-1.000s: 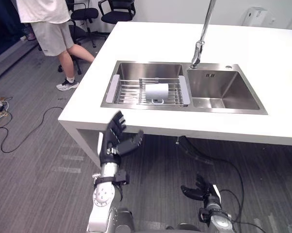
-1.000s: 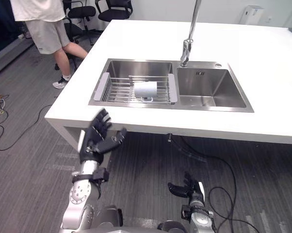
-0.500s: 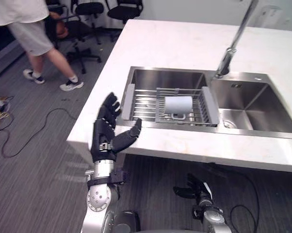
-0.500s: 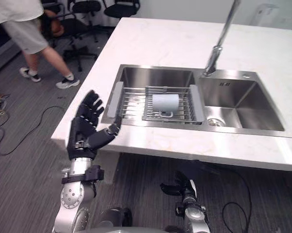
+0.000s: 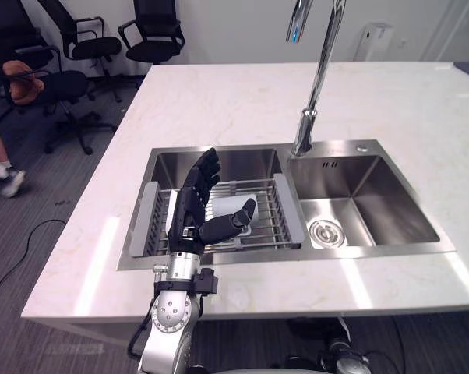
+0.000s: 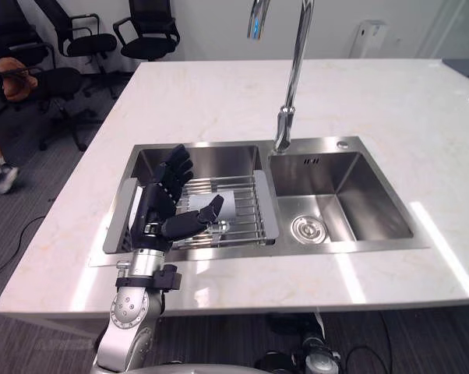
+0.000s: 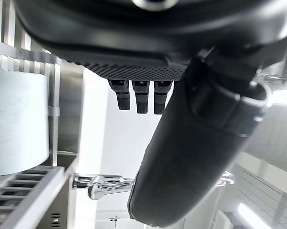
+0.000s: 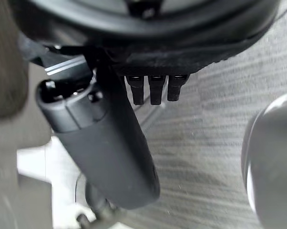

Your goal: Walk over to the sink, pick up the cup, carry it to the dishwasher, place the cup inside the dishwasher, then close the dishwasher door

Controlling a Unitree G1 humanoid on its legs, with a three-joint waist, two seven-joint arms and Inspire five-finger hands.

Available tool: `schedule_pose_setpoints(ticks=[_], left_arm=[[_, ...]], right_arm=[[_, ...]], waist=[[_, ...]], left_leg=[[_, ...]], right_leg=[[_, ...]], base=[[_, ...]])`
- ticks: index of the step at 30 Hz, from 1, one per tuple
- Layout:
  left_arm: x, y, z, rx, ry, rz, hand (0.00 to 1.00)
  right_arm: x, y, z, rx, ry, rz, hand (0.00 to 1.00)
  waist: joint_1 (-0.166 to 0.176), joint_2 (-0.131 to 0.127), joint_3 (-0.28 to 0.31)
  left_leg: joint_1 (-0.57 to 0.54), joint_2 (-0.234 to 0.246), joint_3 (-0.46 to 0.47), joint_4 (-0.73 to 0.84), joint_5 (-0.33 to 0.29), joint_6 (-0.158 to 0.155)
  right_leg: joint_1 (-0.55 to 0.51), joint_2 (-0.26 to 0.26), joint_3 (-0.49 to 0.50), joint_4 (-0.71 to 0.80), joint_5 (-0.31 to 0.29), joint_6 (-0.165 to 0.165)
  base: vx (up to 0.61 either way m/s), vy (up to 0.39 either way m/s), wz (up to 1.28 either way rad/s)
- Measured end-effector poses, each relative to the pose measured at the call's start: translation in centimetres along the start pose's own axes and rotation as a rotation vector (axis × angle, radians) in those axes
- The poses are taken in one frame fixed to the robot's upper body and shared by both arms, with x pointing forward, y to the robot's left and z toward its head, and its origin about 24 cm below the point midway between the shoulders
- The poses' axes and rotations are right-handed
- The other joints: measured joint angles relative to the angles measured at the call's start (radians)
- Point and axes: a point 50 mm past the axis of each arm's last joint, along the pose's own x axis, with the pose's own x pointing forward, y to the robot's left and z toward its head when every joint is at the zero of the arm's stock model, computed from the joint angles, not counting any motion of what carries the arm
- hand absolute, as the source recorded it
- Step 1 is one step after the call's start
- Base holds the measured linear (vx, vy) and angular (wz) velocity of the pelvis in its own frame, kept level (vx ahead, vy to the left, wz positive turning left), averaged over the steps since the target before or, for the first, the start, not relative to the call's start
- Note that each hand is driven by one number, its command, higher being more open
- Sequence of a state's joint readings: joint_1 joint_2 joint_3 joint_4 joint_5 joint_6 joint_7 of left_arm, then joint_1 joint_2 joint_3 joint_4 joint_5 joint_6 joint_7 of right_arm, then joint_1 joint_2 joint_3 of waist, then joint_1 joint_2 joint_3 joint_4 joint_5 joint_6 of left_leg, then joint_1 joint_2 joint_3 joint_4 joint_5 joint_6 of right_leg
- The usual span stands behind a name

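Closer now, the robot has stepped up to the white marble counter [image 5: 219, 101] and the whole view has swung with it, while its left hand [image 5: 199, 206] has risen from below the counter edge to hang over the left basin of the stainless steel double sink [image 5: 390, 195]. That hand is empty, fingers straight and spread with the thumb out. The white cup [image 5: 236, 201] lies on its side in the wire dish rack [image 5: 277, 210], centre-left of the frame, just past the thumb. I'd say the hand should drop lower and wrap the cup's body from above without snagging the rack wires. The thumb partly hides the cup's handle, and how high the hand sits above it is hard to judge. The right hand [image 8: 110, 133] hangs loose and open over the carpet.
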State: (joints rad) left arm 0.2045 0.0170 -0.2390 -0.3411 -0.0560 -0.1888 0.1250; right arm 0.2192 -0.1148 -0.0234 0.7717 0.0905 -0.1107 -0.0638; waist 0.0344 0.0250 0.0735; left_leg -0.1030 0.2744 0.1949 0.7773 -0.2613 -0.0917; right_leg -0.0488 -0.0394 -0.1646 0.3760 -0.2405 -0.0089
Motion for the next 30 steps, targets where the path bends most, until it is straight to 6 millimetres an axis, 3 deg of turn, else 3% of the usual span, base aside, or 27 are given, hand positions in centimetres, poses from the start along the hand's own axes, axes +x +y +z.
schedule_pose_setpoints(ticks=[1,2,3,4,7,12,18,23,30], left_arm=[[0.0,0.1,0.0,0.001,-0.001,0.002,0.90],[0.2,0.4,0.1,0.017,-0.009,0.011,0.90],[0.2,0.5,0.2,0.020,-0.011,0.012,0.90],[0.5,0.6,0.3,0.036,-0.022,0.013,0.90],[1.2,1.0,-0.3,0.113,-0.011,-0.003,0.90],[1.0,0.9,-1.5,0.272,0.044,-0.078,0.90],[1.3,0.5,-2.5,0.433,0.063,-0.211,0.90],[1.0,1.2,-4.2,0.520,0.136,-0.246,0.90],[0.6,2.1,-5.1,0.597,0.186,-0.273,0.90]], right_arm=[[0.0,-0.2,0.0,0.003,0.000,-0.005,0.90],[0.2,-0.2,0.3,0.007,-0.006,-0.008,0.90],[0.2,-0.2,0.4,0.006,-0.008,-0.008,0.90],[0.4,-0.3,0.6,0.002,-0.012,-0.008,0.90],[0.5,0.2,0.2,0.006,0.014,0.018,0.90],[0.5,0.3,-0.7,0.004,0.056,0.027,0.90],[0.7,0.3,-0.4,0.000,0.051,0.044,0.90],[0.6,-0.4,-1.0,-0.014,0.077,0.036,0.90],[0.4,-0.6,-1.5,-0.027,0.097,0.044,0.90]], waist=[[0.001,0.002,-0.001],[0.006,0.003,-0.003],[0.007,0.004,-0.003],[0.008,0.022,-0.012],[0.007,0.002,-0.019],[0.004,0.001,-0.021],[-0.002,0.005,-0.026],[-0.025,0.007,-0.028],[-0.026,0.006,-0.029]], left_leg=[[-0.017,-0.003,0.000,0.012,-0.010,0.006],[-0.050,-0.033,-0.004,-0.076,-0.035,0.030],[-0.052,-0.042,-0.008,-0.118,-0.027,0.036],[-0.049,-0.070,-0.037,-0.263,0.022,0.043],[-0.007,-0.123,-0.077,-0.381,0.042,0.026],[0.067,-0.169,-0.073,-0.490,0.082,0.047],[0.115,-0.179,-0.072,-0.678,0.182,0.027],[0.129,-0.176,-0.076,-0.743,0.215,0.026],[0.128,-0.198,-0.075,-0.777,0.243,0.040]], right_leg=[[0.009,0.000,0.005,-0.008,0.000,0.000],[0.019,-0.008,0.024,-0.019,0.001,0.004],[0.019,-0.008,0.028,-0.020,0.003,0.008],[0.013,-0.001,0.037,-0.025,0.004,0.020],[0.030,-0.020,0.047,-0.103,0.039,0.054],[0.095,-0.052,0.054,-0.199,0.074,0.068],[0.081,-0.036,0.068,-0.260,0.126,0.055],[0.070,-0.023,0.085,-0.294,0.163,0.052],[0.080,-0.040,0.089,-0.371,0.220,0.065]], base=[[0.13,0.095,-0.26],[0.12,0.116,-0.25],[0.15,0.175,-0.28],[0.10,0.133,-0.17],[0.09,0.093,0.03],[0.04,0.071,0.05],[-0.02,-0.026,-0.07],[-0.04,-0.019,-0.14],[-0.07,0.044,-0.02]])
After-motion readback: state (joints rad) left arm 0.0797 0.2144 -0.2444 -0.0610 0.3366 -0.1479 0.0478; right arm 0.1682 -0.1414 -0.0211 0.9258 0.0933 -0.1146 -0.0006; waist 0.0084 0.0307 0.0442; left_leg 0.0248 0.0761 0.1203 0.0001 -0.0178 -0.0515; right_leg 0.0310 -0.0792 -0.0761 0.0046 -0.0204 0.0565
